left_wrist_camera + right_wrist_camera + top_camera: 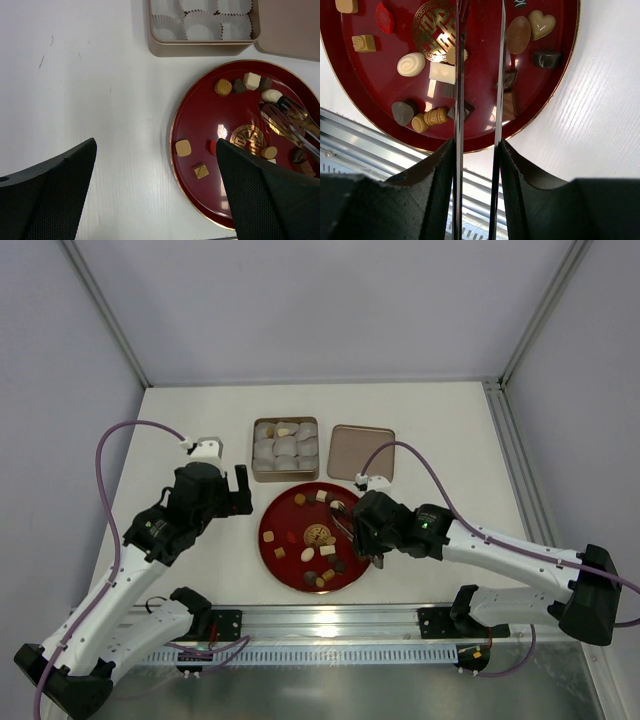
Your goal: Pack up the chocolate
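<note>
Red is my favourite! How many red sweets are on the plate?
1. The red sweet lies on the plate beside its gold emblem. The tongs might hide another.

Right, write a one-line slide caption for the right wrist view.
Right gripper holds metal tongs over assorted chocolates on a red plate.

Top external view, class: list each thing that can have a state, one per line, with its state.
tin: open, uncovered.
lid: off, lying flat beside the tin.
paper cups: near rows empty.
chocolate: mostly loose on the red plate.
tongs: gripped, arms apart, over the plate.
left hand: open, empty.
right hand: shut on the tongs.
</note>
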Controlling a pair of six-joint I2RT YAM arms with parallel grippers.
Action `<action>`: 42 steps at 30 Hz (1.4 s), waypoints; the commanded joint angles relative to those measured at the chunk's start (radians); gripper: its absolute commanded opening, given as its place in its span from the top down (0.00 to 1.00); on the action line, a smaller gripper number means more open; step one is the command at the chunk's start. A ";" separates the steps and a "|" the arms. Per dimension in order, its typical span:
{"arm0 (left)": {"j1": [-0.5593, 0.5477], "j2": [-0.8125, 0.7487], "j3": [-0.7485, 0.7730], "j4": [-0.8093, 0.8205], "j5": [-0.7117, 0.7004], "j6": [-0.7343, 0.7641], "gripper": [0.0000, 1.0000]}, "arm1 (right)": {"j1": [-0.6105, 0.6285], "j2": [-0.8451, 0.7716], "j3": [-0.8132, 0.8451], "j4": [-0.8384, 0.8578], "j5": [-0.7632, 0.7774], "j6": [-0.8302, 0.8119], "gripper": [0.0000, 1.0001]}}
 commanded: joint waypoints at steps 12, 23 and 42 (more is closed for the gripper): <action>0.000 -0.008 -0.001 0.039 -0.008 0.004 0.00 | 0.009 0.044 -0.001 0.070 0.005 0.005 0.59; 0.000 -0.010 0.000 0.039 -0.008 0.006 0.00 | 0.009 0.052 0.006 0.067 0.010 0.008 0.66; 0.000 -0.016 0.000 0.041 -0.009 0.004 0.00 | 0.009 -0.013 0.108 -0.010 0.004 -0.015 0.74</action>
